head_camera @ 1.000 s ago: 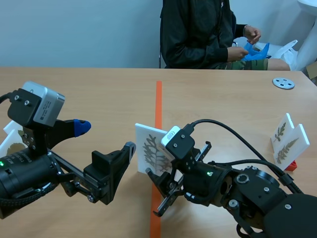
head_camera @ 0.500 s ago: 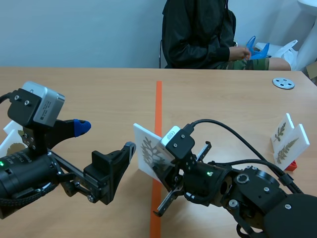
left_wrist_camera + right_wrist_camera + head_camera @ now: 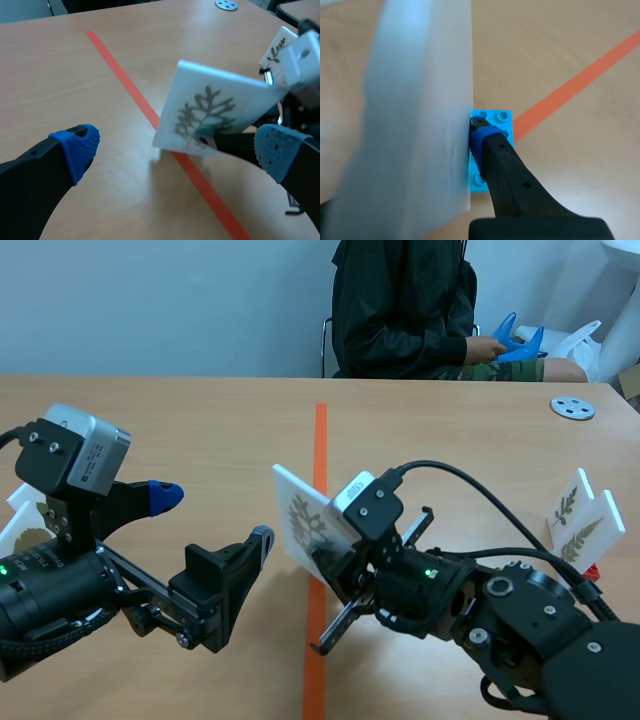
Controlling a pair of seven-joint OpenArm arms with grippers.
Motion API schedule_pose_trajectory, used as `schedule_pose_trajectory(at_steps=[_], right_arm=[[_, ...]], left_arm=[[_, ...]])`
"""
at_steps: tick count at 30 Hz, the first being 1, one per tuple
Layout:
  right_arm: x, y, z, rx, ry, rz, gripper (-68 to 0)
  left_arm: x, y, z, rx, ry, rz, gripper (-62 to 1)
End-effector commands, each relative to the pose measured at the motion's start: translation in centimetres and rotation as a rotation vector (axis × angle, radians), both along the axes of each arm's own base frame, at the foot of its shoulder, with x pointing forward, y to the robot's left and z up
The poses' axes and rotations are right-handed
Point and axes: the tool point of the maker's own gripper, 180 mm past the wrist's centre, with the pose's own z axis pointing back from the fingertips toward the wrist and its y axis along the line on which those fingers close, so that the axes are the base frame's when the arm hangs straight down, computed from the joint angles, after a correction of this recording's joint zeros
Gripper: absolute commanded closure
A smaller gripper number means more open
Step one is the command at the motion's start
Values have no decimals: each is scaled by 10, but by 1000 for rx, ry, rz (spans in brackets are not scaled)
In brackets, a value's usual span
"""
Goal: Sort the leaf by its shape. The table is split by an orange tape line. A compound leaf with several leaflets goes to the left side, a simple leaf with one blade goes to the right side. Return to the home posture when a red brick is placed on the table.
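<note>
We are gripping a white leaf card [image 3: 303,524] in our right gripper [image 3: 328,568], its jaws clamping the card's lower edge. The card is tilting in the air over the orange tape line [image 3: 320,445], leaning mostly to the line's left, and is showing a branching leaf with several leaflets. A blue brick [image 3: 493,118] is sitting against the card beside our finger. Our left gripper [image 3: 213,517] is hanging left of the line, jaws spread wide and gripping nothing. Two more leaf cards [image 3: 580,525] are standing well right of the line.
</note>
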Motion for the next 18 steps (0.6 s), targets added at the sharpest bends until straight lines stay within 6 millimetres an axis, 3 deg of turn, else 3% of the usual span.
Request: schedule_pose_trajectory(at_steps=[1, 9, 18], right_arm=[[6, -6, 19, 28, -42, -20, -19], [5, -36, 44, 98, -29, -151, -19], [-1, -93, 47, 130, 38, -337, -19]], left_arm=[[0, -1, 6, -11, -19, 0, -623], [0, 0, 6, -10, -19, 0, -623], [0, 0, 6, -10, -19, 0, -623]])
